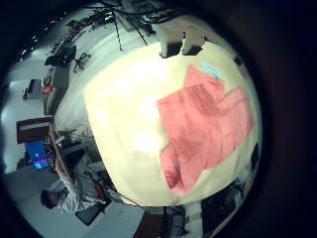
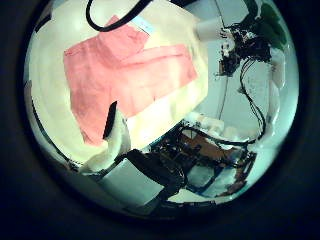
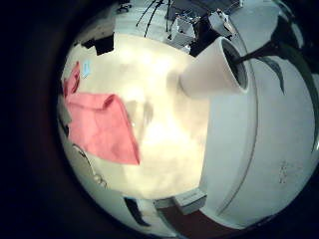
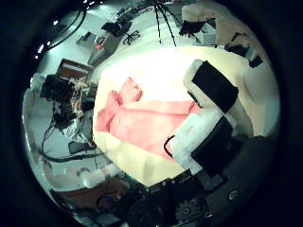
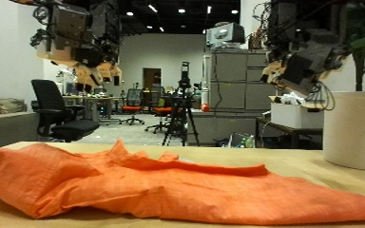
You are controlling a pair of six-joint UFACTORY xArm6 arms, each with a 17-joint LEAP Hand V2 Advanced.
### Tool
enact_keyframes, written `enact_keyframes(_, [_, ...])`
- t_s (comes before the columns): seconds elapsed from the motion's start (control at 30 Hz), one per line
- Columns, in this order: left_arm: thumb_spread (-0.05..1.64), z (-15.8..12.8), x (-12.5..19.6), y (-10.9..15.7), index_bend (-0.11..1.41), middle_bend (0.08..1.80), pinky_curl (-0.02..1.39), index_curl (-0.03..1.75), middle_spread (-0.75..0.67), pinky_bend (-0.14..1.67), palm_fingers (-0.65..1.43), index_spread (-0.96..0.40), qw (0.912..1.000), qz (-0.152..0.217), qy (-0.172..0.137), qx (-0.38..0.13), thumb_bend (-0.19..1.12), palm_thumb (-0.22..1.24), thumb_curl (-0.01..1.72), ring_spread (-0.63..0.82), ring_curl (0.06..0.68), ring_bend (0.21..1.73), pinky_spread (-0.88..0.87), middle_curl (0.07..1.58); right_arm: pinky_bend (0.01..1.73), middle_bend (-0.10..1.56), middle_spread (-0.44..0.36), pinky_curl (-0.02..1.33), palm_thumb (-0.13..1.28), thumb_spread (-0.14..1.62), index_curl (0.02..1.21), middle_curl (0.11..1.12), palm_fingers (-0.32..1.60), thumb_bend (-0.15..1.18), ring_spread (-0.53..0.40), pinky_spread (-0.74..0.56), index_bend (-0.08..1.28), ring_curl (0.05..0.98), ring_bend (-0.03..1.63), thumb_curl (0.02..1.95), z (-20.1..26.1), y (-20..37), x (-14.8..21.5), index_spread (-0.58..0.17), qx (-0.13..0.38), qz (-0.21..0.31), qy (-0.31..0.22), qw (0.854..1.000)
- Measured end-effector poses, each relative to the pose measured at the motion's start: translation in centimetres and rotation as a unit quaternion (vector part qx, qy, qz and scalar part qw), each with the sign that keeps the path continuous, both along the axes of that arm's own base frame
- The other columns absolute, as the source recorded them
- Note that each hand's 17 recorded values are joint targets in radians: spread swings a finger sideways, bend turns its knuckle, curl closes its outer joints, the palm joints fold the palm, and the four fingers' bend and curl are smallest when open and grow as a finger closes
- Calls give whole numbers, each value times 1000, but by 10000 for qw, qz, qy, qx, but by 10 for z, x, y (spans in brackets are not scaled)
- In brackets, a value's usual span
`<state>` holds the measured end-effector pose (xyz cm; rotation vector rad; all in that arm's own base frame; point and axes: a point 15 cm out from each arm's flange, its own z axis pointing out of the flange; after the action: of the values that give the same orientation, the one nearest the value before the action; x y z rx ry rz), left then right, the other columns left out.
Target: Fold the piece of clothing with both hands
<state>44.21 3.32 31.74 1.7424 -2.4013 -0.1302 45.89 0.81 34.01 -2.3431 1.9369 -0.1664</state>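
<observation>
An orange piece of clothing (image 5: 144, 185) lies spread and rumpled on the pale table (image 5: 322, 166). My left hand (image 5: 87, 57) hangs high above the cloth, with its fingers relaxed and holding nothing. My right hand (image 5: 297, 62) hangs high above the table near the pot, also with relaxed fingers and holding nothing. The cloth also shows on the table in the left little finger side palm view (image 1: 203, 124), the left thumb side palm view (image 2: 120, 70), the right little finger side palm view (image 3: 100, 124) and the right thumb side palm view (image 4: 142, 123). The right hand's fingers (image 4: 213, 104) reach in over the table.
A large white pot (image 5: 354, 128) with a plant stands on the table under the right hand, away from the cloth; it also shows in the right little finger side palm view (image 3: 214, 70). Office chairs (image 5: 49, 109), a tripod (image 5: 181, 114) and cabinets (image 5: 240, 95) stand beyond the table.
</observation>
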Motion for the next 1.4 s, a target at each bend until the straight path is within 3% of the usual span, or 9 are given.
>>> enact_keyframes(0.03, [1110, -2, -10, -3, 148, 119, 372, 548, 418, 316, -144, -19, 10000, -27, 21, -8, -24, 554, 395, 563, 220, 467, 590, 400, 672, 748, -201, 547, 820, 1402, 709, 577, 297, -9, -279, -275, 476, 437, 943, 343, -5, -2, -15, -446, -28, 127, 121, 9998])
enact_keyframes(0.2, [1106, -19, -55, -23, 148, 137, 347, 464, 428, 283, -118, 3, 9997, -200, 130, -18, -29, 517, 372, 589, 208, 433, 587, 318, 627, 630, -178, 509, 756, 1338, 652, 510, 168, -30, -168, -80, 460, 364, 762, 331, -28, -14, -54, -421, -132, 349, 521, 9979])
enact_keyframes(0.4, [1107, -39, -96, -60, 151, 149, 333, 406, 430, 260, -94, 17, 9989, -375, 286, -75, -22, 506, 357, 601, 203, 412, 578, 271, 562, 550, -202, 456, 638, 1205, 575, 452, 99, -40, -76, -3, 403, 284, 575, 315, -75, -45, -90, -376, -783, 723, 1138, 9878])
enact_keyframes(0.57, [1103, -51, -105, -73, 158, 152, 326, 371, 429, 249, -83, 19, 9985, -396, 378, -93, -21, 505, 349, 606, 201, 397, 570, 243, 478, 461, -203, 410, 561, 1110, 521, 407, 88, -40, -27, 45, 352, 256, 507, 303, -120, -49, -116, -357, -999, 976, 1687, 9757])
enact_keyframes(0.87, [1102, -62, -112, -100, 161, 160, 321, 337, 427, 240, -68, 20, 9979, -324, 489, -286, -21, 510, 339, 609, 201, 376, 567, 214, 404, 340, -157, 354, 535, 983, 437, 356, 149, -31, 15, 105, 234, 228, 420, 309, -168, -29, -111, -345, -1017, 1307, 2095, 9637])
enact_keyframes(1.4, [1097, -65, -113, -111, 168, 163, 320, 319, 406, 235, -54, 20, 9983, -181, 450, -315, -20, 530, 333, 611, 205, 353, 565, 203, 319, 261, -99, 307, 596, 931, 367, 342, 274, -23, -20, 107, 174, 223, 387, 329, -198, -28, -99, -328, -1098, 1261, 2175, 9616])
